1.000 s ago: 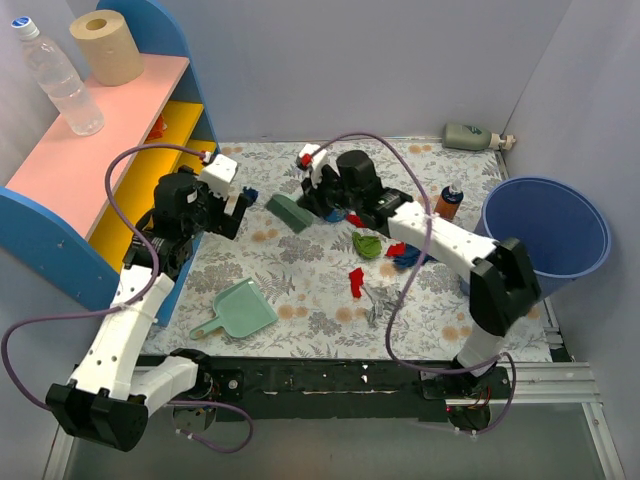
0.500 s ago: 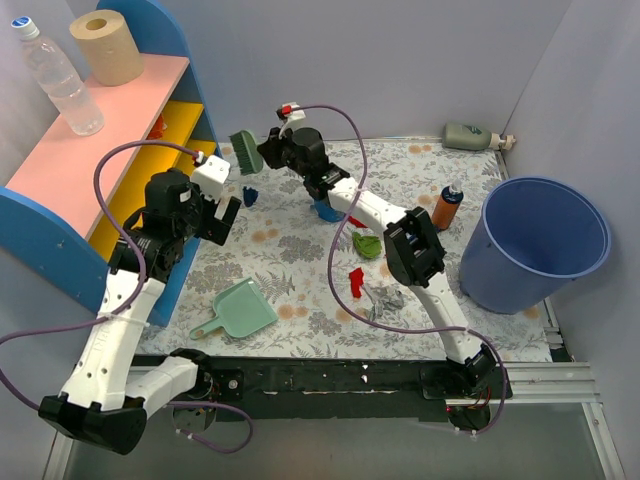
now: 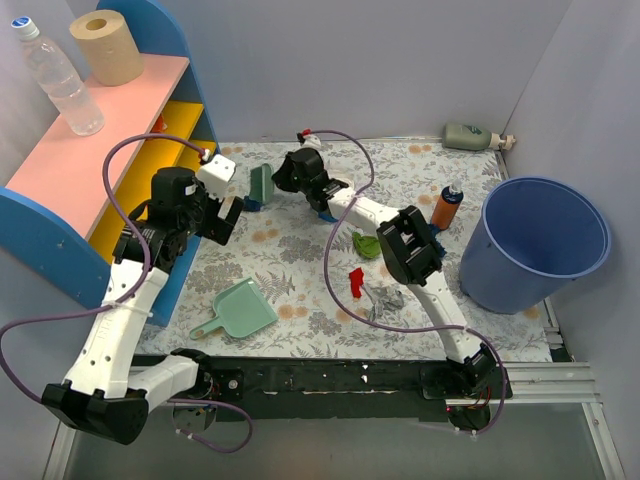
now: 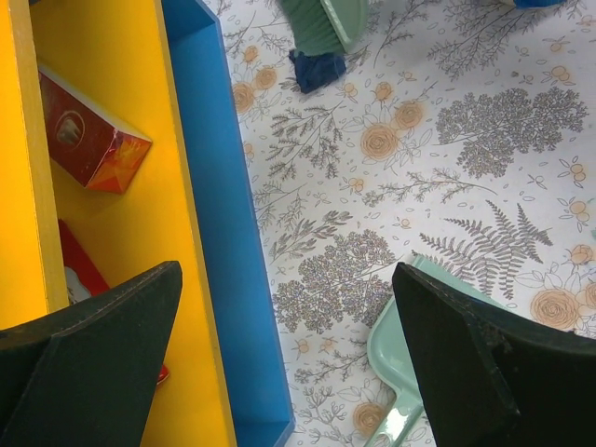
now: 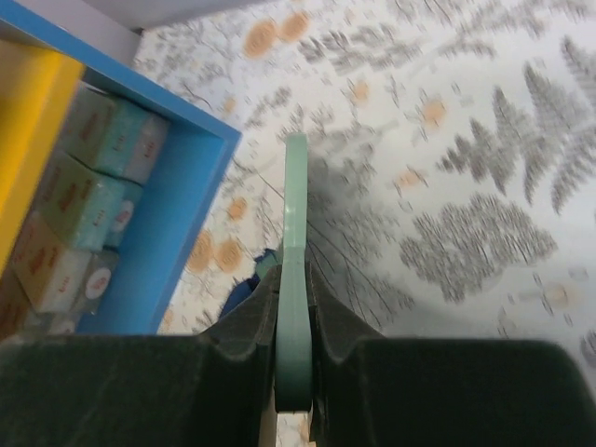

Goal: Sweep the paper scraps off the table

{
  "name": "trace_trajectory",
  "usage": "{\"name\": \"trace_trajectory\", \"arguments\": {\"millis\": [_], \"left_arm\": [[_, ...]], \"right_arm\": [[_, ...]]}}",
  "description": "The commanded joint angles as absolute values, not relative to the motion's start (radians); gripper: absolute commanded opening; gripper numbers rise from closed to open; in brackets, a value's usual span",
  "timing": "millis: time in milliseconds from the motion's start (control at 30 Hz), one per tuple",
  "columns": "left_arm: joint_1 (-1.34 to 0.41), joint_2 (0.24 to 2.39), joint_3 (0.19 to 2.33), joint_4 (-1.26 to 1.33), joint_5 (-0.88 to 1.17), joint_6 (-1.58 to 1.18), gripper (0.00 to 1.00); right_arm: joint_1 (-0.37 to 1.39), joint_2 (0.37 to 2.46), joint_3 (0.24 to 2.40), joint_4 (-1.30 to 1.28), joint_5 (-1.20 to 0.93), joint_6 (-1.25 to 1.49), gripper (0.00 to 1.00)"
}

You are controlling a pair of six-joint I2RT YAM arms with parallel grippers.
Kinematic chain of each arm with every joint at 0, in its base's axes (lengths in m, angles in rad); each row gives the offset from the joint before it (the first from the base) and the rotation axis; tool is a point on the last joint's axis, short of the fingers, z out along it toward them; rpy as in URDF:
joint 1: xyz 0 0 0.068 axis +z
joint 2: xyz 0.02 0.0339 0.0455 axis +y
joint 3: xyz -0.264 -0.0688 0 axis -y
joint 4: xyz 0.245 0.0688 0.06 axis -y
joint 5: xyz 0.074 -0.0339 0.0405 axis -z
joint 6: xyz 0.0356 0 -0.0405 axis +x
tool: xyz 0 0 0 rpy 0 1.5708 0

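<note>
**Brush by the shelf edge**

At left, the shelf [image 3: 110, 120] holds small boxes [image 5: 93, 158], print unreadable. The left gripper [image 3: 228, 218] hangs released beside its blue edge. The right gripper [image 5: 295, 289] is clenched on the green brush [image 3: 261, 184], just beside a dark blue scrap [image 4: 317, 67]. Other paper scraps [image 3: 356, 280] lie in the middle of the table [image 3: 300, 262], open cloth around them. A blue bucket [image 3: 545, 238] stands at right.

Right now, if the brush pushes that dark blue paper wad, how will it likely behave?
The dark blue paper wad looks crumpled and small beside the brush, so it is probably very light and should skid easily. Its uneven creases suggest it would tumble rather than roll straight, perhaps slipping past the bristles.
</note>
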State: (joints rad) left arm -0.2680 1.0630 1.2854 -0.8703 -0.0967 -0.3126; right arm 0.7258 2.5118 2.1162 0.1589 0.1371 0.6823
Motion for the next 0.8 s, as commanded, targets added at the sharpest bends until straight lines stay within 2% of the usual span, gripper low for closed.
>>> {"name": "trace_trajectory", "arguments": {"millis": [0,133,267,333,400,500,767], "left_arm": [[-0.268,1.009,1.264,-0.830,-0.061,-0.318,0.98],[-0.270,0.970,1.204,-0.773,-0.040,-0.321,0.98],[-0.270,0.927,1.160,-0.720,-0.002,-0.313,0.98],[-0.270,0.911,1.128,-0.698,-0.002,-0.313,0.98],[-0.270,0.894,1.100,-0.672,0.035,-0.314,0.98],[-0.270,0.896,1.103,-0.661,0.041,-0.324,0.98],[-0.270,0.917,1.146,-0.794,0.038,-0.296,0.98]], "right_arm": [[0.721,2.340,1.958,0.100,0.163,0.737,0.01],[0.718,2.208,1.774,0.048,0.166,0.663,0.01],[0.716,1.983,1.550,0.095,0.164,0.533,0.01],[0.715,1.903,1.433,0.190,0.014,0.442,0.01],[0.722,1.832,1.419,0.239,-0.122,0.417,0.01],[0.747,1.819,1.453,0.256,-0.185,0.428,0.01],[0.781,1.950,1.493,0.212,-0.098,0.537,0.01]]}}
